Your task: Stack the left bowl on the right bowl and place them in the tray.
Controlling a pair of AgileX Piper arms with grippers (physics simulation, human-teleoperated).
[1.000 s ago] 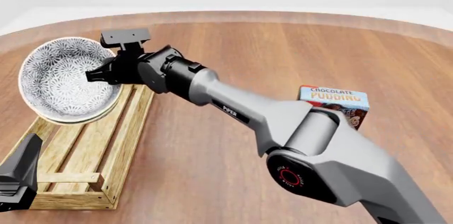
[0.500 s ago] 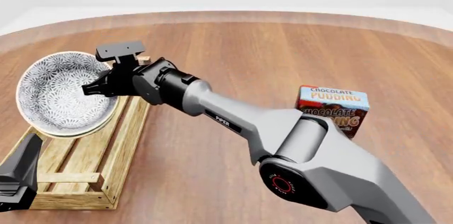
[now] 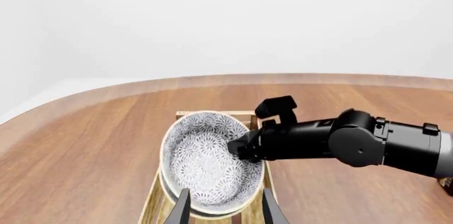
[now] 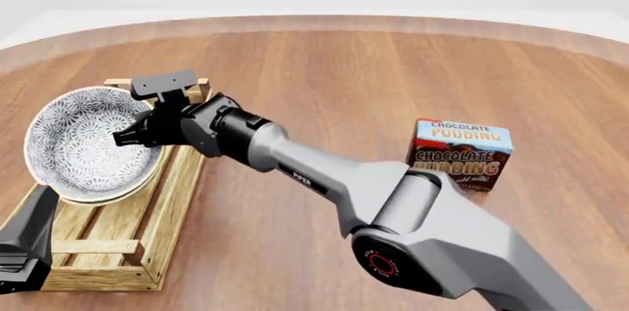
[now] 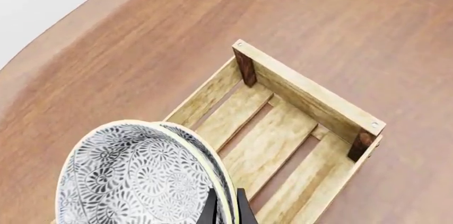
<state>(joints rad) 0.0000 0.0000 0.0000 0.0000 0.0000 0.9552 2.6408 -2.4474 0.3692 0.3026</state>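
The two patterned bowls are nested: the left bowl (image 4: 88,141) sits inside the right bowl (image 4: 138,185), of which only a rim crescent shows below and beside it. The stack is tilted, its open side turned toward the camera and upward, and hangs over the far half of the tray (image 4: 162,211); whether its lower edge touches the slats cannot be told. The right gripper (image 4: 135,135) is closed on the stacked rims at their right side, one finger inside, one outside, as the right wrist view confirms with both rims between its fingers (image 5: 225,209). The tray holds nothing else; its near half shows bare slats and a handle bar at the near end. The left gripper (image 3: 223,208) hangs at the tray's near end, fingers parted, holding nothing.

Count: two bowls, one tray, one pudding box (image 4: 462,153) standing well apart to the right. The wooden table (image 4: 393,68) lies open beyond and right of the tray
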